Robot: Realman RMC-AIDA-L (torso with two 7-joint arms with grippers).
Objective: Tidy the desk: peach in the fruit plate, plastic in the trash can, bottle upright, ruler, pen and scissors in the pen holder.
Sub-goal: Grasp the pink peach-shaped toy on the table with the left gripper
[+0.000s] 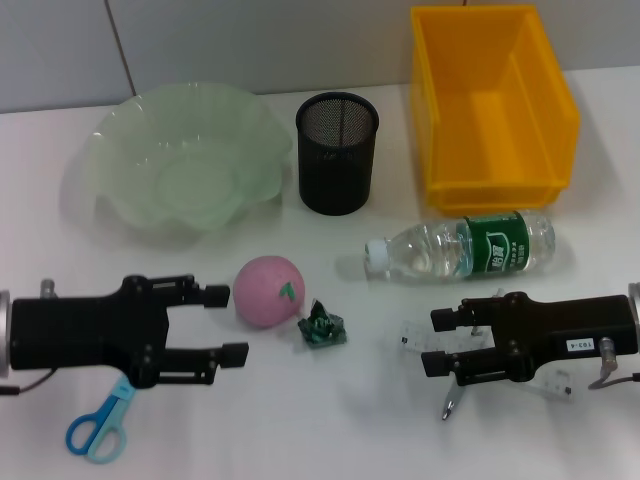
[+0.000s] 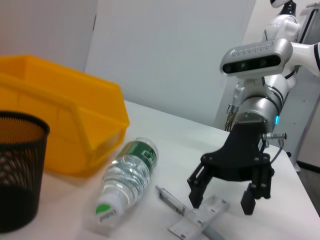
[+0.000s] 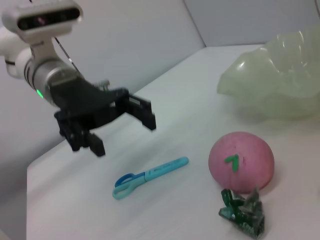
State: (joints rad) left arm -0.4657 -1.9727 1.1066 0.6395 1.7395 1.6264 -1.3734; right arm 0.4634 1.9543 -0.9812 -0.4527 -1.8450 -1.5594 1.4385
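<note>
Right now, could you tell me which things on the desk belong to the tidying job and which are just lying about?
Job:
peach
fruit plate
plastic scrap
yellow bin, likely the trash can
bottle, lying down
pen holder
scissors
ruler and pen, under the right gripper

Just lying about:
Nothing visible.

White table (image 1: 330,430) spans the whole view. Pale grey wall (image 1: 250,40) runs behind its far edge.

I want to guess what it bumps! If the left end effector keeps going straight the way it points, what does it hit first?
Probably the pink peach: the open left end effector points right at it, though height is unclear.
</note>
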